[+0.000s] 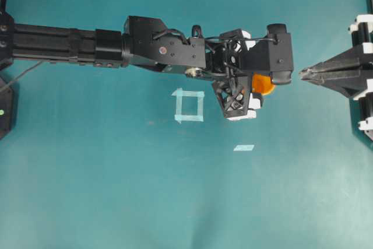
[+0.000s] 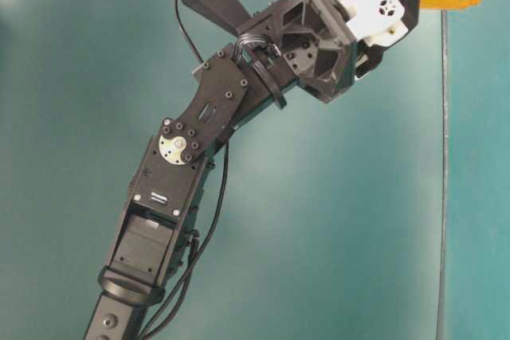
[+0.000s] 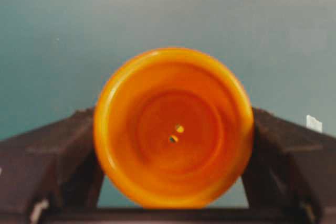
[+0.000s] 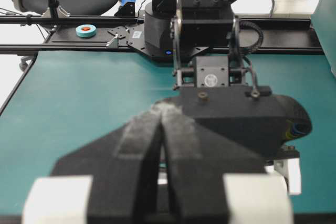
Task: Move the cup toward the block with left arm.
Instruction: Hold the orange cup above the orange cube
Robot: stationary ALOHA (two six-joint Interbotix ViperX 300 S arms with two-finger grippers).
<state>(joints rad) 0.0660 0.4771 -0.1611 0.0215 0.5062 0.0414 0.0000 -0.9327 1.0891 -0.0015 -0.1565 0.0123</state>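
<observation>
Cup (image 3: 173,128): clamped between left gripper (image 3: 173,182) fingers, mouth facing wrist camera.
Block: not visible; placement risks missing it.
Right gripper (image 1: 309,74): closed, idle.

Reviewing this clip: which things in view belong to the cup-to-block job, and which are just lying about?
Job:
- cup, clamped in the left pincer
- block: not visible in any view

Lying about:
- tape square
- tape strip
- right pincer, shut, idle at the edge
- tape roll behind the table
</observation>
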